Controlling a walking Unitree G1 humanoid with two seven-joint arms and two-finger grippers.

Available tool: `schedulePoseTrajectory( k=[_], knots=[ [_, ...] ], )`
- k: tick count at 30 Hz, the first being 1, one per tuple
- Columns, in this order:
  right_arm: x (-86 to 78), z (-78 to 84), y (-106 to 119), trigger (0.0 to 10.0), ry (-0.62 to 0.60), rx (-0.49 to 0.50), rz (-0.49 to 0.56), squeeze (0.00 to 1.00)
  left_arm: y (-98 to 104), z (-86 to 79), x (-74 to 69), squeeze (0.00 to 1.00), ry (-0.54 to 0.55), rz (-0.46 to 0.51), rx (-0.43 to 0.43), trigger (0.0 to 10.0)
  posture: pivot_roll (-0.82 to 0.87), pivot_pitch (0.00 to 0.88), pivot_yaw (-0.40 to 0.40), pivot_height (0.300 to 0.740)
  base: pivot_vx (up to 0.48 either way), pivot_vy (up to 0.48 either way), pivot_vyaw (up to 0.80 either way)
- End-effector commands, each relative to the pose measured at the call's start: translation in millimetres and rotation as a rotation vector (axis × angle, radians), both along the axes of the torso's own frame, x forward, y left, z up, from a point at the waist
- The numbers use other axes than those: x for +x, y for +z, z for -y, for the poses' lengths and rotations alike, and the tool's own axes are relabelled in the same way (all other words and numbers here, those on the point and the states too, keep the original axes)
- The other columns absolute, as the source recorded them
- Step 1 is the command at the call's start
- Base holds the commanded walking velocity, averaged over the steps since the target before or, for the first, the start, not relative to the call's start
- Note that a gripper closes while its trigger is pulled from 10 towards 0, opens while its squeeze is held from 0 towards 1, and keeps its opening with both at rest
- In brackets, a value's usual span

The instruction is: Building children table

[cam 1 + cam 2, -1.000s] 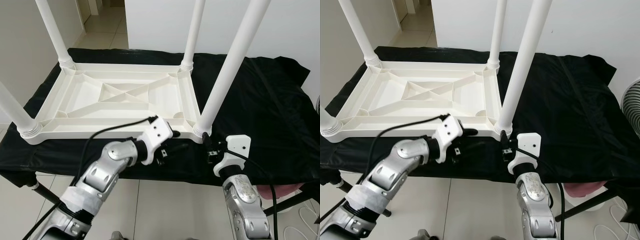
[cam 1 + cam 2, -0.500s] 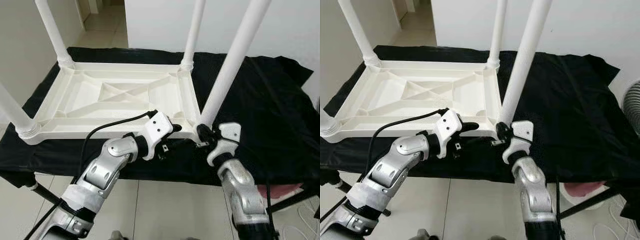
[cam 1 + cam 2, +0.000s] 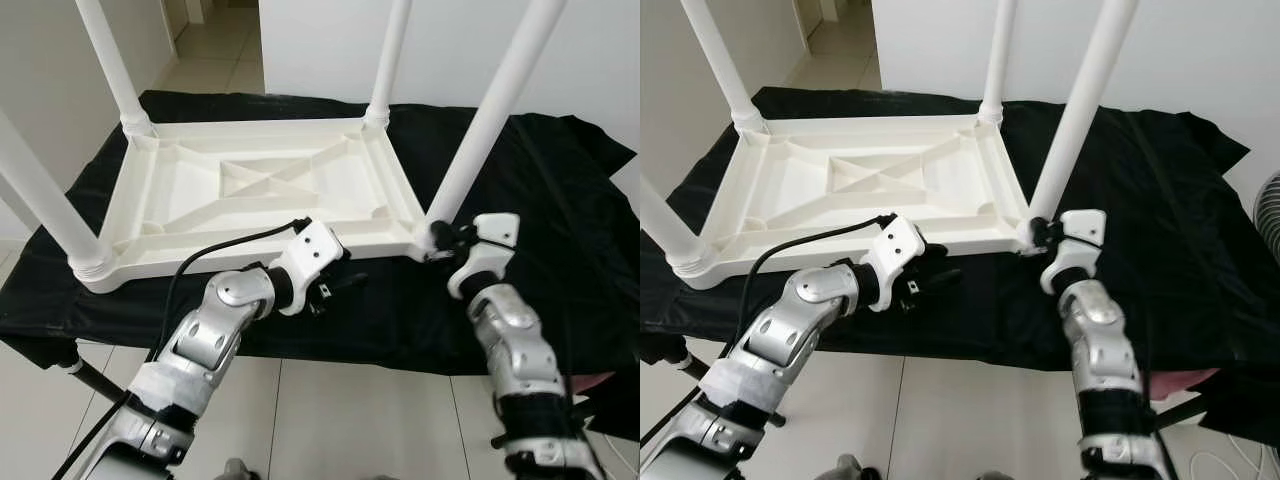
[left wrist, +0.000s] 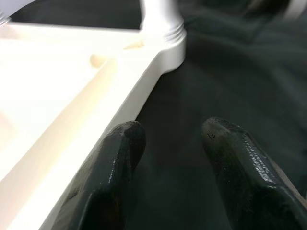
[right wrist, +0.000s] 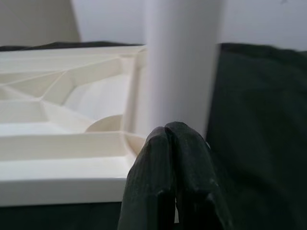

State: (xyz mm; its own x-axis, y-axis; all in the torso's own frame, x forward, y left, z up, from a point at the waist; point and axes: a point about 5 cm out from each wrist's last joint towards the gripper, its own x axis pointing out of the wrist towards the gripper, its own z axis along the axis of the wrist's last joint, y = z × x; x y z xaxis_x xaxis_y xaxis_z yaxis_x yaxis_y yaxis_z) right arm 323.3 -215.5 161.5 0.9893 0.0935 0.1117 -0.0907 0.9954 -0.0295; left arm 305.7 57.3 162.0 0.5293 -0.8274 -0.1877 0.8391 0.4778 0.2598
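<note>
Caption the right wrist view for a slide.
Right gripper, fingers shut, at the base of a white leg on the upturned table.

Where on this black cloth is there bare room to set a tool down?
The black cloth lies bare to the right of the upturned white table. The near strip is crowded: left gripper at the table's edge, right gripper at the near right leg.

Black-draped bench, pale tiled floor, white walls.
</note>
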Motion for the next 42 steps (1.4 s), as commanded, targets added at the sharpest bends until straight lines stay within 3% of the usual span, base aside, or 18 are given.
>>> schedulePoseTrajectory(
  k=[1, 3, 6, 10, 14, 22, 33, 37, 42],
  knots=[
    [-0.2, 13.2, 2, 10.0, -0.051, 0.012, 0.016, 0.0, -1, -13.5, 15.8, 0.0, 0.343, 0.074, -0.008, 10.0, -0.1, 0.069, 0.008, 0.74, 0.0, 0.0, 0.0],
    [-0.2, 13.2, 2, 10.0, -0.051, 0.012, 0.016, 0.0, -1, -13.5, 15.8, 0.0, 0.343, 0.074, -0.008, 10.0, -0.1, 0.069, 0.008, 0.74, 0.0, 0.0, 0.0],
    [4.8, 38.1, 9, 10.0, -0.129, -0.005, 0.039, 0.0, -2, -22.4, 30.6, 0.0, 0.47, 0.11, 0.038, 10.0, -0.12, 0.072, 0.014, 0.74, 0.0, 0.0, 0.0],
    [5.6, 43.6, 11, 10.0, -0.148, -0.008, 0.045, 0.0, -2, -24.2, 33.8, 0.0, 0.494, 0.117, 0.043, 10.0, -0.12, 0.072, 0.014, 0.74, 0.0, 0.0, 0.0],
    [6.4, 52.3, 11, 10.0, -0.184, -0.008, 0.05, 0.0, 0, -30.8, 47.1, 0.0, 0.577, 0.145, 0.061, 10.0, -0.13, 0.079, 0.018, 0.74, 0.0, 0.0, 0.0],
    [-5.4, 20.3, -4, 10.0, -0.055, 0.059, 0.044, 0.0, 12, -40.8, 57.1, 0.0, 0.644, 0.207, 0.085, 10.0, -0.13, 0.083, 0.021, 0.74, 0.0, 0.0, 0.0],
    [-8.7, 11.3, -8, 10.0, -0.018, 0.091, 0.043, 0.0, 9, -46.7, 60.8, 0.0, 0.663, 0.209, 0.121, 10.0, -0.14, 0.085, 0.022, 0.74, 0.0, 0.0, 0.0],
    [-7.7, 8.4, -5, 10.0, 0.001, 0.086, 0.052, 0.0, -6, -54.4, 65.4, 0.0, 0.68, 0.167, 0.195, 10.0, -0.14, 0.085, 0.022, 0.74, 0.0, 0.0, 0.0],
    [-7.1, 7.4, -1, 10.0, 0.008, 0.084, 0.061, 0.0, -17, -62.5, 68.9, 0.0, 0.716, 0.12, 0.226, 10.0, -0.14, 0.085, 0.022, 0.74, 0.0, 0.0, 0.0]
  ],
)
